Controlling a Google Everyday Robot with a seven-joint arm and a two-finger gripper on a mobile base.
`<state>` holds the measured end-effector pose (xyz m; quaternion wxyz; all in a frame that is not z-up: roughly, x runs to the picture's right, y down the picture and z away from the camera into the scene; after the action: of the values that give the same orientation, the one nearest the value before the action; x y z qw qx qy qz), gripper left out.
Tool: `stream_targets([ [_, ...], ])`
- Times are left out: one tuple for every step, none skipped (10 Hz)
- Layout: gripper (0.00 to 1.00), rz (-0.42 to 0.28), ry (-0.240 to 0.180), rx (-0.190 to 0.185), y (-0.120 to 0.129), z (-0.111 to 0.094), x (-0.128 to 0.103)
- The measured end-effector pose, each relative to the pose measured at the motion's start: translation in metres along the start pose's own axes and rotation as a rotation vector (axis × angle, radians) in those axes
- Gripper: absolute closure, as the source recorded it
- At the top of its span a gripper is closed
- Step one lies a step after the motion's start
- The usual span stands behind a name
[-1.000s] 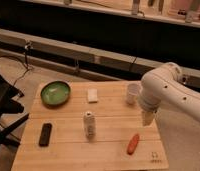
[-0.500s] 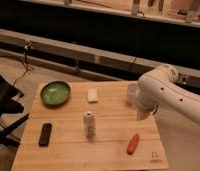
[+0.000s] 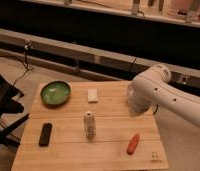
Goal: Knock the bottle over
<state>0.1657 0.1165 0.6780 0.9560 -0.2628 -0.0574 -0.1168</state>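
The bottle (image 3: 89,125) is small, white and cylindrical with a narrower cap. It stands upright near the middle of the wooden table (image 3: 68,155). My white arm reaches in from the right over the table's right edge. My gripper (image 3: 136,112) is at the arm's lower end, to the right of the bottle, a little farther back and well apart from it. The arm's bulk hides most of the gripper.
A green bowl (image 3: 55,92) sits at the back left and a flat white block (image 3: 93,95) at the back middle. A black oblong object (image 3: 45,134) lies front left, an orange-red object (image 3: 133,143) front right. A dark chair stands left of the table.
My arm has shifted slightly to the left, farther over the table's right side. The bottle and the other objects have not moved.
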Motion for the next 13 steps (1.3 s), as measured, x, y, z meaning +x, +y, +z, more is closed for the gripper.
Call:
stream_targets([
  [0.81,-0.007,0.000,0.000,-0.001,0.000,-0.002],
  [0.81,-0.018,-0.003,-0.001,-0.003,0.001,-0.007],
  [0.81,-0.028,-0.006,-0.002,-0.004,0.002,-0.011],
  [0.81,-0.040,-0.008,-0.003,-0.005,0.003,-0.015],
  [0.81,-0.052,-0.011,-0.005,-0.006,0.004,-0.019],
  [0.81,-0.063,-0.013,-0.006,-0.008,0.005,-0.022],
  [0.81,-0.074,-0.014,-0.007,-0.009,0.006,-0.027],
  [0.81,-0.086,-0.016,-0.009,-0.011,0.006,-0.032],
  [0.81,-0.095,-0.017,-0.012,-0.012,0.007,-0.035],
  [0.81,-0.109,-0.019,-0.017,-0.013,0.008,-0.040],
  [0.81,-0.121,-0.020,-0.019,-0.014,0.009,-0.046],
  [0.81,-0.138,-0.026,-0.022,-0.016,0.011,-0.054],
  [0.81,-0.145,-0.026,-0.022,-0.017,0.012,-0.056],
])
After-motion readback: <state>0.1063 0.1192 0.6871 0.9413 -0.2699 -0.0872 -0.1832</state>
